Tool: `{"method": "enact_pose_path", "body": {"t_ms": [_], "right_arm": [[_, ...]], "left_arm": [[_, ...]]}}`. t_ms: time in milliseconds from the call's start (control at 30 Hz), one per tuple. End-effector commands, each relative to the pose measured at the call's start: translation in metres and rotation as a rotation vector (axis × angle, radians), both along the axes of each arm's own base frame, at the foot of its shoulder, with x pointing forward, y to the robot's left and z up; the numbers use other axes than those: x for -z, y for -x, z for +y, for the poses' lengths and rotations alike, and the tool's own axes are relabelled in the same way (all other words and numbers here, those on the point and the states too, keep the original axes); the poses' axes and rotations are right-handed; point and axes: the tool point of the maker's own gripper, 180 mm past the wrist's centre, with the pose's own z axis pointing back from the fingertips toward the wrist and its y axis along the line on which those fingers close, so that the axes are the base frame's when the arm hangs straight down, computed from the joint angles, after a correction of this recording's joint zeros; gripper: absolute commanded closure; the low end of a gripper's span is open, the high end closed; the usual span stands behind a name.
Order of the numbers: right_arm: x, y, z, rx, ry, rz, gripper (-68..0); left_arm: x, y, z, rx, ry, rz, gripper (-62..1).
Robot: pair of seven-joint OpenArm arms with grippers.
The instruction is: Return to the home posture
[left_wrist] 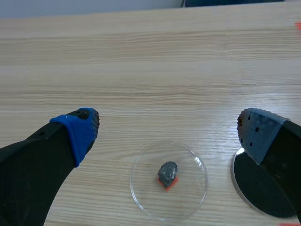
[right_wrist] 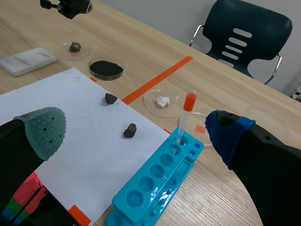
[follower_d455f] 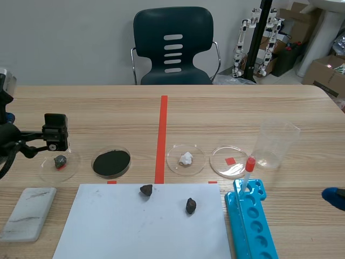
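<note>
Progress: judged about half done; right gripper (right_wrist: pixel 136 129) raised at the near right table edge, apparently pulled in; left gripper (left_wrist: pixel 169 126) out over the dish row, retreat to rest not yet made.
Right gripper state: fingers wide apart, nothing between them.
Paper sheet (follower_d455f: pixel 108 232): flat at the near edge, ahead of the right gripper, touched by neither gripper.
Dark rocks (follower_d455f: pixel 146 189) (follower_d455f: pixel 191 205): loose on the sheet's far part, well apart from both grippers.
Tube rack (follower_d455f: pixel 253 232): blue, just beside the sheet on the right, with one red-capped tube (follower_d455f: pixel 248 170) upright in its far end.
Stone slab (follower_d455f: pixel 28 212): pale, at the near left, beside the sheet.
Left gripper state: fingers spread wide, holding nothing; hovers above the leftmost dish (left_wrist: pixel 141 193).
Small rock (left_wrist: pixel 167 173): lies in that clear dish on a red mark, under the gap between the left fingers, apart from both pads.
Powder dish (follower_d455f: pixel 111 162): black, next along, partly under one left finger.
White lump (follower_d455f: pixel 186 158): in the dish past the red tape line.
Beaker (follower_d455f: pixel 275 143): clear, upright, far right.
Chair (follower_d455f: pixel 172 46): beyond the table's far edge.
</note>
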Motion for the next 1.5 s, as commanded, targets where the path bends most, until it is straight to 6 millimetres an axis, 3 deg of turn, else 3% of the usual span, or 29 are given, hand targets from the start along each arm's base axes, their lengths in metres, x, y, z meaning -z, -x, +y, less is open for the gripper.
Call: {"method": "enact_pose_path", "body": {"t_ms": [0,400,600,933,1233,1467], "right_arm": [[-0.006,-0.002,0.001,0.0,-0.015,-0.019,-62.1],[-0.006,-0.002,0.001,0.0,-0.015,-0.019,-62.1],[-0.006,-0.002,0.001,0.0,-0.015,-0.019,-62.1],[-0.006,-0.002,0.001,0.0,-0.015,-0.019,-62.1],[-0.006,-0.002,0.001,0.0,-0.015,-0.019,-62.1],[-0.006,-0.002,0.001,0.0,-0.015,-0.019,-62.1]], "left_arm": [[-0.014,0.008,0.0,0.029,-0.031,-0.057,-62.0],[-0.045,0.106,-0.059,0.229,-0.031,-0.171,-62.0],[-0.069,0.138,-0.104,0.404,0.049,-0.2,-62.0],[-0.095,0.173,-0.143,0.518,0.035,-0.317,-62.0],[-0.091,0.186,-0.166,0.554,-0.006,-0.315,-62.0],[-0.089,0.186,-0.169,0.545,-0.005,-0.305,-62.0]]}}
